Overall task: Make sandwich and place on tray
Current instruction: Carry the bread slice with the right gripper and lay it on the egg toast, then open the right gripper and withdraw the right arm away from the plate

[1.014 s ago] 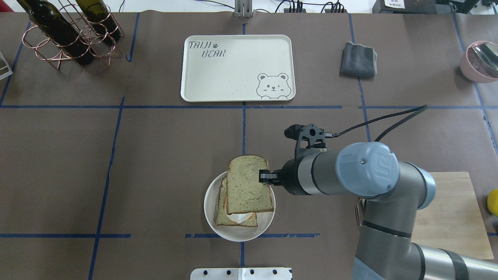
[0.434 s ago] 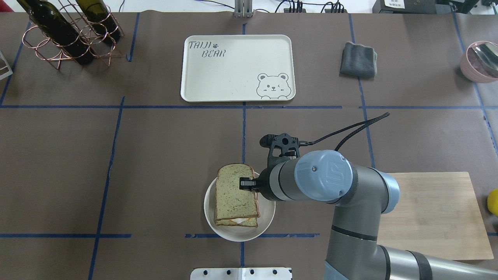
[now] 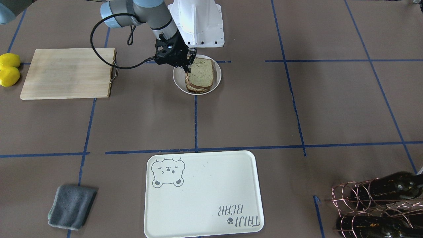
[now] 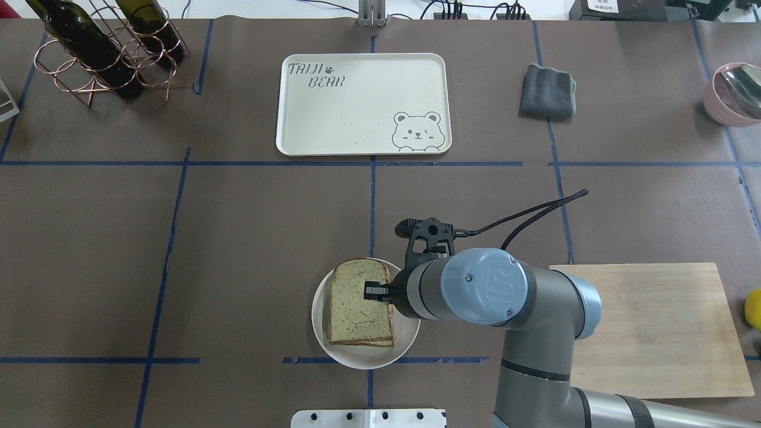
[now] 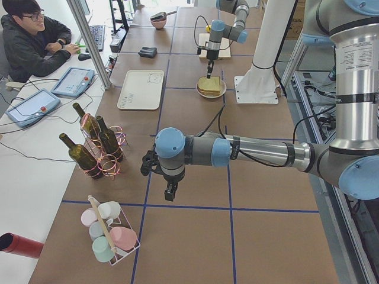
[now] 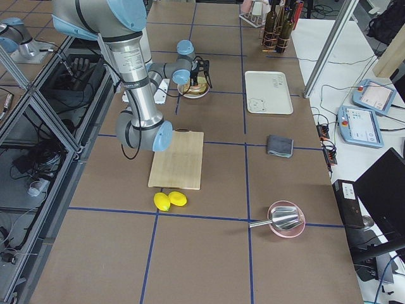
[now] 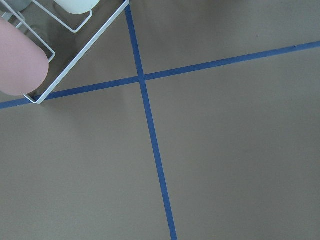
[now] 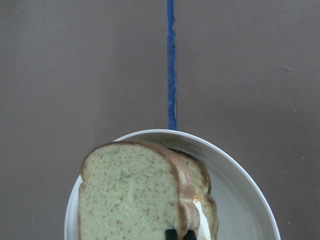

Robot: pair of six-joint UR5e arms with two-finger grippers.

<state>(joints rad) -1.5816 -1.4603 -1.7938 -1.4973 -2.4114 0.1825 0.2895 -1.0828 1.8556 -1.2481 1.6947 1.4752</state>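
The sandwich sits on a white plate (image 4: 410,340): the top bread slice (image 4: 355,306) lies over the lower slice (image 8: 202,174) with the white egg (image 8: 203,226) between them. My right gripper (image 4: 373,290) is shut on the right edge of the top slice; it also shows in the front view (image 3: 188,67). The cream tray (image 4: 362,104) with the bear drawing lies at the far middle with nothing on it. My left gripper (image 5: 170,192) hangs over bare table far to the left; I cannot tell whether it is open or shut.
A wooden cutting board (image 4: 654,327) lies right of the plate, with lemons (image 3: 9,68) beyond it. A grey cloth (image 4: 548,91) lies right of the tray. A wine rack (image 4: 101,50) stands far left, a pink bowl (image 4: 734,95) far right, a cup rack (image 5: 109,234) near the left gripper.
My right gripper moved left and down with the top slice. The slice, which hung off to the right and above the stack, now lies squarely over the lower slice and egg.
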